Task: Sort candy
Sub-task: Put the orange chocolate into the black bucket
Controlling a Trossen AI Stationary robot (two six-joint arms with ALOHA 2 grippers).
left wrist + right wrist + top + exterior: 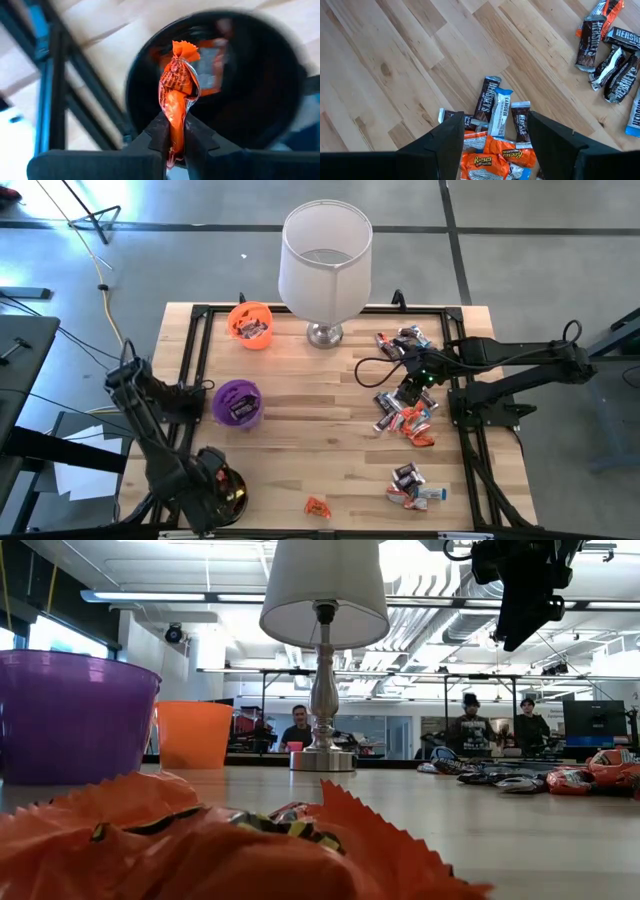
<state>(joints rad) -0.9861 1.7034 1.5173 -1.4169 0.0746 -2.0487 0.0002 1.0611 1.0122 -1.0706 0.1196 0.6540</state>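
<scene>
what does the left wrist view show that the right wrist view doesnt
Only the left wrist view: an orange-wrapped candy pinched between the left gripper fingers, over a black cup that already holds an orange candy.
Only the right wrist view: the right gripper, fingers open, above a heap of brown, silver-blue and orange candies.
Both: the wooden table.

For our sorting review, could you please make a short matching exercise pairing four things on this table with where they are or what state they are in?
Things:
1. Left gripper
2. Right gripper
3. Purple cup
4. Lamp

Places or states:
A. Open, hanging above a pile of candy
B. At the table's far edge, beside the orange cup
C. Pinching an orange candy over the black cup
D. Between the orange cup and the black cup, with a dark candy inside

Pairs: 1-C, 2-A, 3-D, 4-B
</scene>
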